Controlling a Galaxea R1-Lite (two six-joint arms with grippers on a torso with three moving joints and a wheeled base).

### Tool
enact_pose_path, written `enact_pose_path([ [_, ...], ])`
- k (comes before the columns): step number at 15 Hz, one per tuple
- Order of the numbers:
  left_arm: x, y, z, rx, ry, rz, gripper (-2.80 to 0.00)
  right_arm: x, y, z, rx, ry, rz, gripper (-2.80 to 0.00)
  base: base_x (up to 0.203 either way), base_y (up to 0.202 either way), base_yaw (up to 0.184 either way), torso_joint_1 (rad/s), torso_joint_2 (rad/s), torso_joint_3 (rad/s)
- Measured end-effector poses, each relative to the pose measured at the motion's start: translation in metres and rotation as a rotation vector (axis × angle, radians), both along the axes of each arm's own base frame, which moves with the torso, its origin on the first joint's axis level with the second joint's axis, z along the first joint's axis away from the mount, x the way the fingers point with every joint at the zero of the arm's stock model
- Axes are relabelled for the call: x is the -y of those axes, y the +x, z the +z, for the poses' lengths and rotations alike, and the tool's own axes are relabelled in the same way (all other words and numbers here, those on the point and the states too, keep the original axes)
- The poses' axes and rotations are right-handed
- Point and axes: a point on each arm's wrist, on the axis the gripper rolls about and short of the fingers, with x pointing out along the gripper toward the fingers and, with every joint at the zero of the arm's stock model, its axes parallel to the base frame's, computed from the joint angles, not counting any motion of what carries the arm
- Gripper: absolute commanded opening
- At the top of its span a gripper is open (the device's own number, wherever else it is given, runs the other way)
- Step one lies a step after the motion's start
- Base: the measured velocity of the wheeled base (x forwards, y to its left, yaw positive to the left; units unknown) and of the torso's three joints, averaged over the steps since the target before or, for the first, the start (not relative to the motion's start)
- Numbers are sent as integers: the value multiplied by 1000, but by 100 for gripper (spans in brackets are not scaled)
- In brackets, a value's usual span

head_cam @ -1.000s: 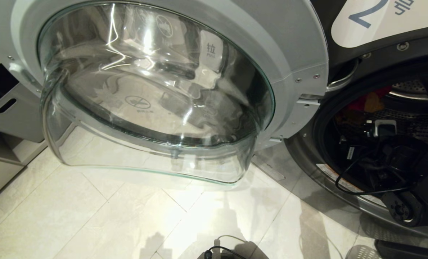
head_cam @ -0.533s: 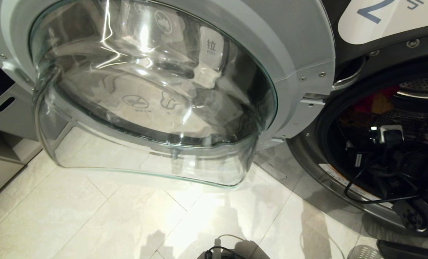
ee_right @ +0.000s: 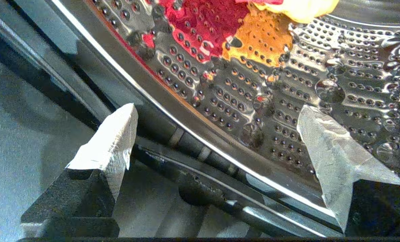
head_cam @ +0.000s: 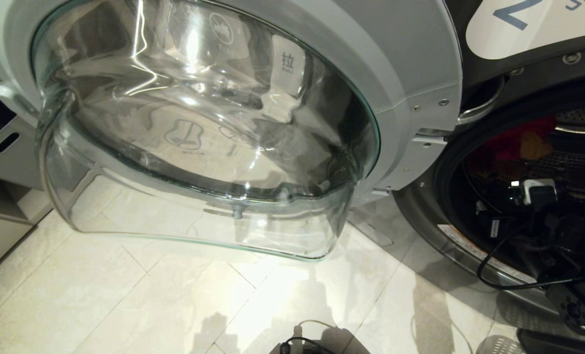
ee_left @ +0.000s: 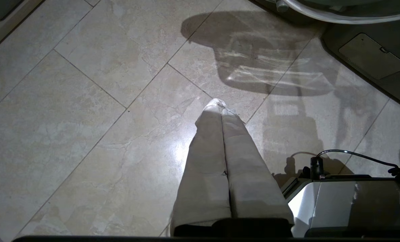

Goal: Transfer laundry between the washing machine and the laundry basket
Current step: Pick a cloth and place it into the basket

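Washing machine [head_cam: 499, 88]: door [head_cam: 203, 128] swung wide, drum exposed. Laundry [ee_right: 213, 20]: red and mustard pieces deep in that drum; none removed. Right pincer [ee_right: 216, 141]: fingers spread wide, empty, at the drum's rim, short of the cloth. Over the last second the head view has shifted and the drum mouth has slid toward its right edge, suggesting an approach for the first grab. Left pincer [ee_left: 220, 111]: pressed together, parked over the floor [ee_left: 85, 101] below the door. Laundry basket: not in view.
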Motion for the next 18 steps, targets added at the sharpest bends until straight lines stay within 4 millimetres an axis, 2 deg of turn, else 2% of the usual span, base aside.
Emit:
enact_pose_path([
  [6, 0, 0, 0, 0, 0, 0, -280, 3, -21, 16, 21, 0, -12, 0, 0, 0, 0, 0, 0, 0],
  [8, 0, 0, 0, 0, 0, 0, -280, 3, -22, 21, 44, 2, -14, 0, 0, 0, 0, 0, 0, 0],
  [13, 0, 0, 0, 0, 0, 0, -280, 4, -17, 21, 71, 44, -21, 0, 0, 0, 0, 0, 0, 0],
  [18, 0, 0, 0, 0, 0, 0, -280, 10, 2, 26, 127, 46, -36, 0, 0, 0, 0, 0, 0, 0],
])
